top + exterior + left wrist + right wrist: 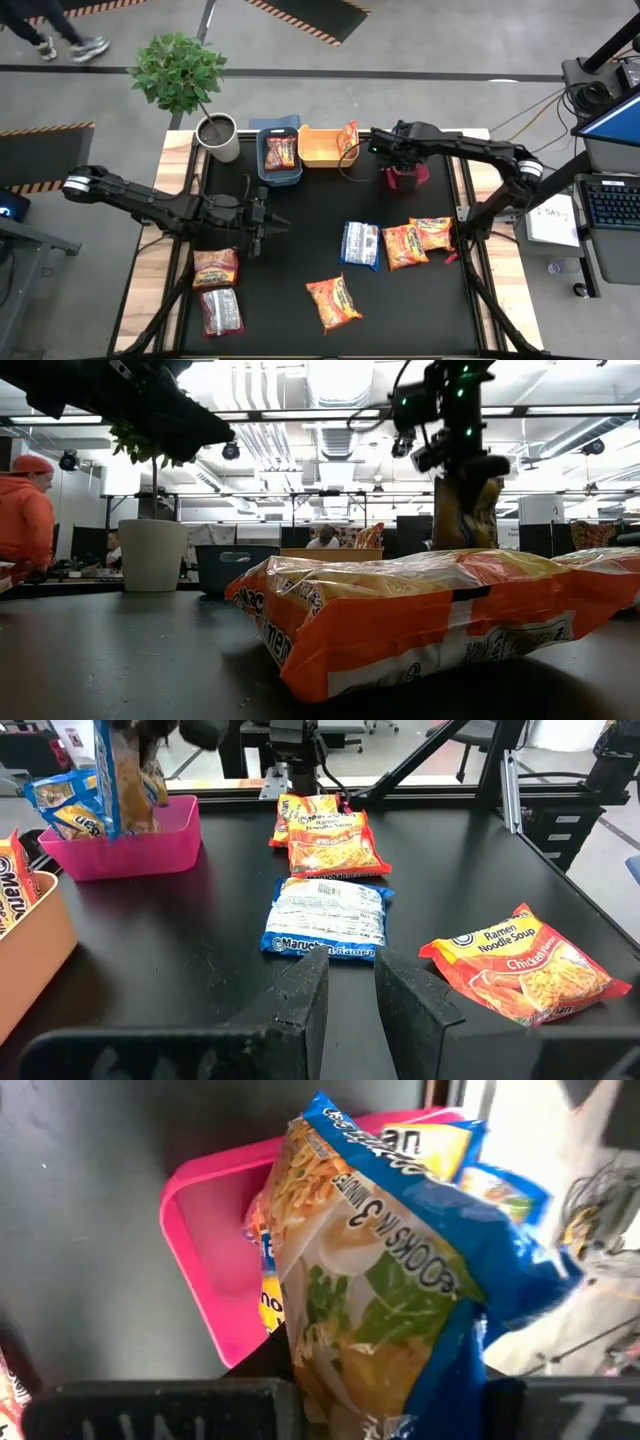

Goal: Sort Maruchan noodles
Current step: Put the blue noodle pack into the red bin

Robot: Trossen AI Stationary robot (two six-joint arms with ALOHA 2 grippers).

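High view first: I have the black desk [300, 230] with both arms over it, and I take the red bin [404, 178] at the far right as my landmark. Beside that bin, toward the left arm, sit the yellow bin [318, 146] with an orange packet leaning on its rim, then the blue bin [280, 158] holding a dark red packet. My right pincer [400, 160] hangs directly over the red bin, clamped on a blue packet [380, 1280] that dangles upright, its long axis pointing down into the bin, where another blue packet already lies. I judge the coming move is simply a release, since the packet sits straight above the opening. Nearer me from the red bin lie a blue-and-white packet [360, 243], two orange packets [418, 240] touching each other, and one more orange packet [334, 302]. My left pincer [257, 225] waits well away from the red bin, fingers apart and empty, with two dark red packets [217, 285] just beside it.
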